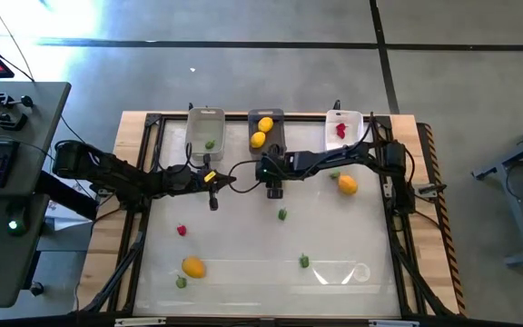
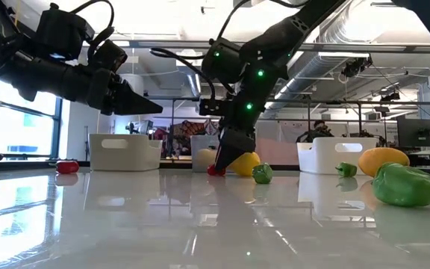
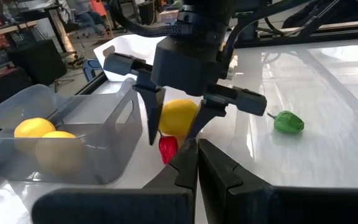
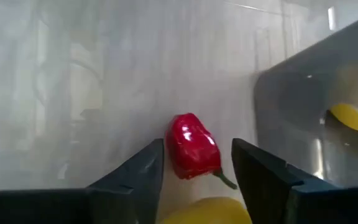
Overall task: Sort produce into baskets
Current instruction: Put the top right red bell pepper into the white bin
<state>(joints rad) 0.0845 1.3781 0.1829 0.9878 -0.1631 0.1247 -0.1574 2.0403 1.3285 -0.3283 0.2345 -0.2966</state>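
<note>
Grasp under way: your right gripper straddles the small glossy red pepper on the white tabletop, fingers either side of it, not yet clamped.

You judge the next move as closing fully on the pepper without nudging the yellow lemon just beside it, then lifting toward the white plastic tub, which already holds red pieces. Taking the dark grey rectangular tub as landmark: the pepper lies just in front of it, two yellow lemons sit inside it, the clear translucent tub with one small green piece stands to one side, the white tub to the other. Your left gripper waits clenched and empty near the clear tub.
</note>
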